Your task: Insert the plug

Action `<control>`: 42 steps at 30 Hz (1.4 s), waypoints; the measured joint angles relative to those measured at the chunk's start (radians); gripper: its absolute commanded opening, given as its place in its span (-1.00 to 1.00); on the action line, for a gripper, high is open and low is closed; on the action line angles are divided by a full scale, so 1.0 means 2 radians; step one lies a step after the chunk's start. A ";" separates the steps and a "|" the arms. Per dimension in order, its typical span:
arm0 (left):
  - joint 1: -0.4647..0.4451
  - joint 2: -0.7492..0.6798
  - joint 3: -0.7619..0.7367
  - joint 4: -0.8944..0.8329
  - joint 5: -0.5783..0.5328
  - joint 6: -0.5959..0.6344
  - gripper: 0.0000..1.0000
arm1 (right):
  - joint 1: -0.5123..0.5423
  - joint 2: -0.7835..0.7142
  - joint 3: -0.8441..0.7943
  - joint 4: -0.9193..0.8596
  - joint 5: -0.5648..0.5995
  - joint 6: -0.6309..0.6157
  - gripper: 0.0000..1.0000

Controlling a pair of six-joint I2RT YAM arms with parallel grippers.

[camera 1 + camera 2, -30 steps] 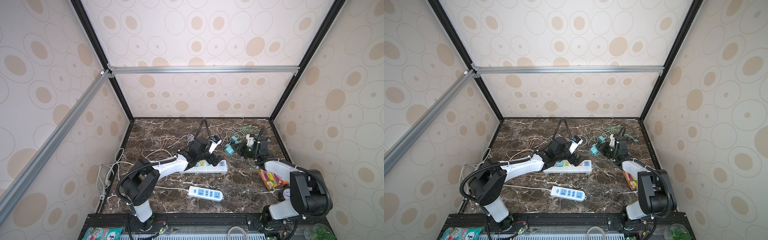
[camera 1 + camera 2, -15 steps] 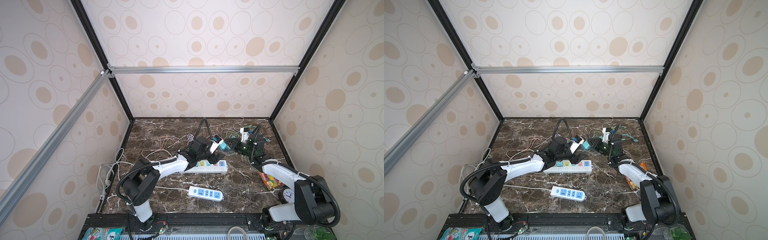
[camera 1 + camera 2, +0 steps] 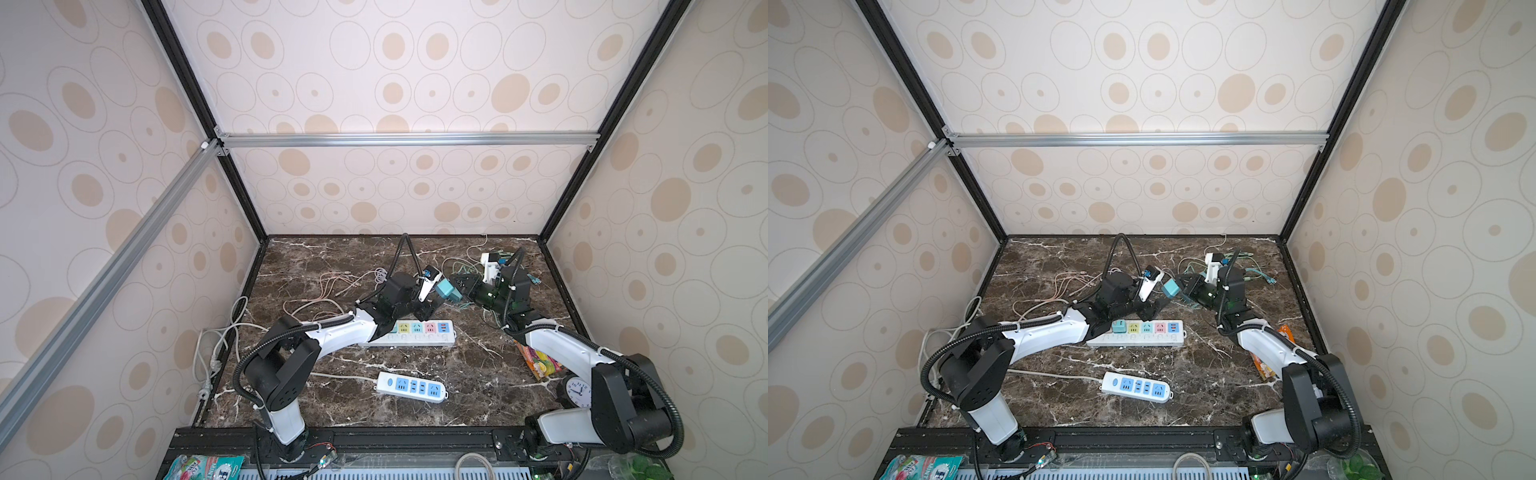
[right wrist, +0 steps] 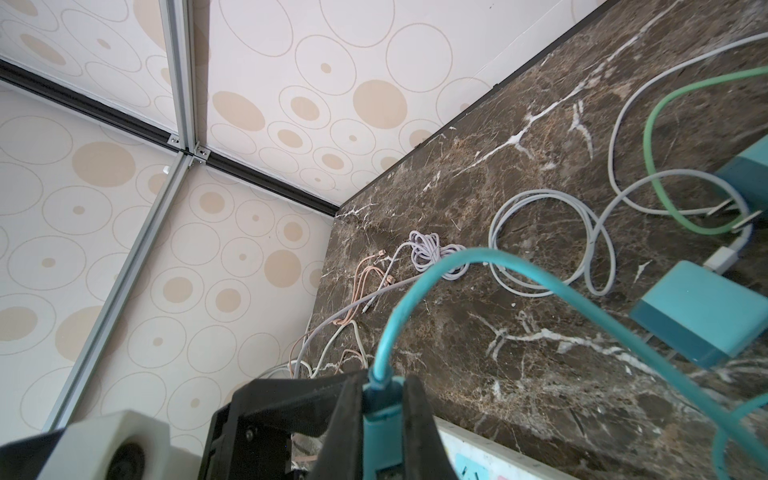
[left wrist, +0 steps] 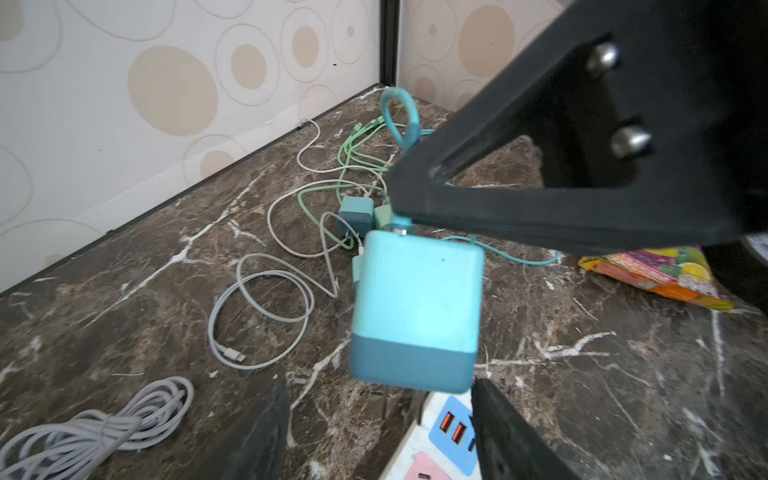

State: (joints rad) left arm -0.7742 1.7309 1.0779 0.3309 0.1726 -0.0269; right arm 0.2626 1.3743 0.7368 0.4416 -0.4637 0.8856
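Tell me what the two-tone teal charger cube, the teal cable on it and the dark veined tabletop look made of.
Two-tone teal charger cube: moulded plastic, smooth satin; rounded corners, soft sheen.
Teal cable: flexible rubbery or plastic sheath; bends in a smooth loop.
Dark veined tabletop: polished marble or a marble-look laminate; white veins, faint gloss, can't tell which.

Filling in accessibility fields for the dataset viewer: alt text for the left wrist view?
A two-tone teal charger cube hangs mid-frame from a teal cable plug pinched by the black right gripper. The open fingers of the left gripper frame a white power strip on the brown marble table, near a lilac cable bundle.
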 measured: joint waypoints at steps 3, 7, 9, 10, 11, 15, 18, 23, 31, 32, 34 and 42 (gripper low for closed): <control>0.000 0.000 0.000 0.001 0.001 0.003 0.34 | 0.000 0.000 0.000 0.000 -0.002 0.001 -0.84; 0.000 0.005 0.002 0.003 0.013 0.006 0.38 | 0.000 0.000 0.000 0.002 -0.006 0.005 -0.84; 0.000 0.011 0.003 0.004 0.016 0.007 0.45 | 0.000 0.000 0.000 0.004 -0.007 0.006 -0.84; 0.000 0.014 0.003 0.006 0.016 0.008 0.47 | 0.001 0.000 0.000 0.004 -0.008 0.006 -0.84; 0.000 0.016 0.003 0.006 0.016 0.009 0.46 | 0.001 0.000 0.000 0.005 -0.009 0.007 -0.84; 0.000 0.019 0.003 0.010 0.019 0.012 0.43 | 0.001 0.000 0.000 0.005 -0.011 0.007 -0.84; 0.000 0.019 0.003 0.017 0.023 0.014 0.47 | 0.001 0.000 0.000 0.005 -0.014 0.008 -0.84; 0.000 0.019 0.003 0.030 0.028 0.024 0.44 | 0.001 0.004 0.000 0.005 -0.016 0.008 -0.84; 0.000 0.019 0.003 0.036 0.035 0.039 -0.15 | 0.002 0.010 0.000 0.005 -0.018 0.009 -0.84; 0.000 0.019 0.003 0.036 0.035 0.041 -0.15 | 0.002 0.010 0.000 0.004 -0.018 0.009 -0.84; 0.000 0.019 0.003 0.036 0.036 0.042 -0.22 | 0.002 0.010 0.000 0.005 -0.018 0.010 -0.84; 0.000 0.019 0.003 0.035 0.034 0.042 -1.00 | 0.002 0.014 0.000 0.006 -0.019 0.011 -0.24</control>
State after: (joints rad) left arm -0.7742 1.7695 1.0847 0.4015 0.2409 0.0578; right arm 0.2676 1.4029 0.7376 0.4541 -0.5022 0.9085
